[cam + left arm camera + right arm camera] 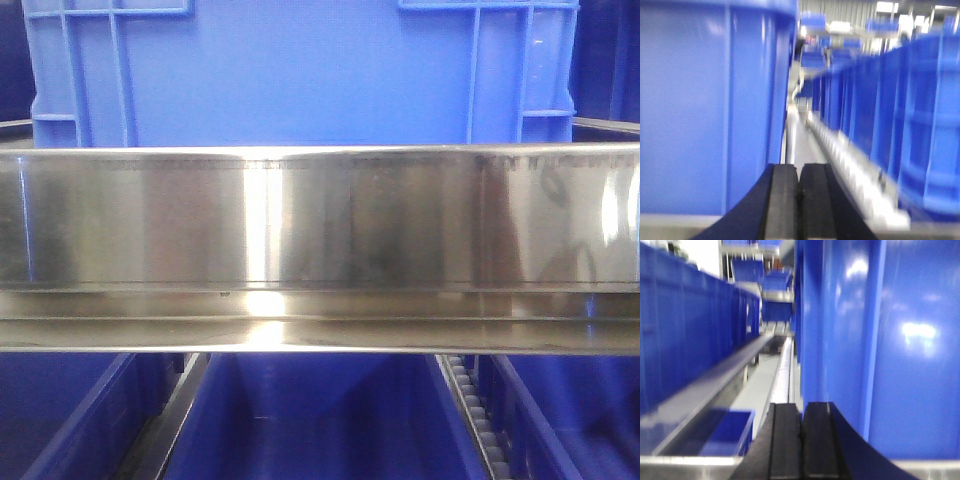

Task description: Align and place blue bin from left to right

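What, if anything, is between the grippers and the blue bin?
Nothing visible. The shut left gripper has the bin close beside it, with nothing in the gap. The shut right gripper is placed likewise. In the front view a steel rail crosses in front of the bin's lower part. Whether it hinders either arm cannot be told.

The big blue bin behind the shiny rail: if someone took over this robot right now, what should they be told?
Left gripper: shut, holding nothing, close beside a wall of the blue bin.
Right gripper: shut, holding nothing, also close beside a bin wall. Whether either one touches it cannot be told.
Blue bin: upright behind the steel rail, about centred in the front view.
Done: the bin stands on its level; nothing grips it.
Left: probably nudging it sideways into line with the darker bins. Whether it is lined up yet cannot be told.
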Robot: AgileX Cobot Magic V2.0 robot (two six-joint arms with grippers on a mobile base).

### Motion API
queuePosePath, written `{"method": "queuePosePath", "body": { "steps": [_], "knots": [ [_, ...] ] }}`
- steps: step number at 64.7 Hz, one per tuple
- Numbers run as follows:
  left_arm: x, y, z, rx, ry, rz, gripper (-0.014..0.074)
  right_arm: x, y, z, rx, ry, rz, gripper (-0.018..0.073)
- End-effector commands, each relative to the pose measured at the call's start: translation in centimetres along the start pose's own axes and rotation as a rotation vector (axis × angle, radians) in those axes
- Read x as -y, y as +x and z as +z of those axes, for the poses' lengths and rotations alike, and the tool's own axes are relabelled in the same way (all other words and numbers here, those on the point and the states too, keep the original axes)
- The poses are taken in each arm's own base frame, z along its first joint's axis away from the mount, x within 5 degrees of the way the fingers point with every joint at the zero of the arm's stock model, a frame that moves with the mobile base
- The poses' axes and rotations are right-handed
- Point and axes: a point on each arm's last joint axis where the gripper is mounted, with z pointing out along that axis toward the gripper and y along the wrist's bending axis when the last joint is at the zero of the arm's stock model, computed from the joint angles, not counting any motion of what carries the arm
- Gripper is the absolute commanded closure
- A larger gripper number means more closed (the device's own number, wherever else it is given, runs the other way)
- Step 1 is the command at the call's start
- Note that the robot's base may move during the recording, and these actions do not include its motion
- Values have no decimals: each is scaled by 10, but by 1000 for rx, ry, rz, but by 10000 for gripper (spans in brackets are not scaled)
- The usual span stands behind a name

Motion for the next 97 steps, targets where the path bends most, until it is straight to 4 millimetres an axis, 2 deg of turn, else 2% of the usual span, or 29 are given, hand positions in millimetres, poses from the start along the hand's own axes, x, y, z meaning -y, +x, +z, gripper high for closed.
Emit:
{"method": "queuePosePath", "body": {
  "steps": [1,3,11,18,23,28,33,38,45,51,66,79,94,97],
  "knots": [
    [1,-16,-1,103,2,-12,707,0,-27,-3,103,8,-4,711],
    [1,-22,-1,104,2,-12,707,0,-35,-4,111,6,-4,711],
    [2,-66,-5,105,-4,16,694,-1,-82,-16,179,0,-5,711],
    [3,-108,-9,92,-17,41,597,-1,-112,-27,201,-6,-7,666],
    [3,-132,-8,83,-25,51,493,-2,-131,-29,211,-8,-7,526],
    [3,-151,-1,44,-31,51,367,-2,-145,-27,218,-8,-8,324],
    [3,-164,10,10,-34,51,257,-2,-157,-23,221,-8,-8,130],
    [4,-173,22,-20,-33,50,171,-2,-163,-17,204,-8,-8,-20],
    [6,-180,37,-48,13,42,106,-2,-172,-7,171,-9,-7,-9],
    [11,-187,50,-99,68,30,106,-3,-186,-1,139,-15,2,-9],
    [32,-209,101,-267,205,26,110,-10,-239,20,48,-136,56,-9],
    [57,-224,155,-417,266,35,110,-25,-270,62,-140,-251,45,-9],
    [79,-231,213,-591,275,7,110,-44,-287,123,-374,-322,-16,-9],
    [83,-227,225,-634,275,7,110,-49,-285,137,-426,-330,-27,-9]
  ]
}}
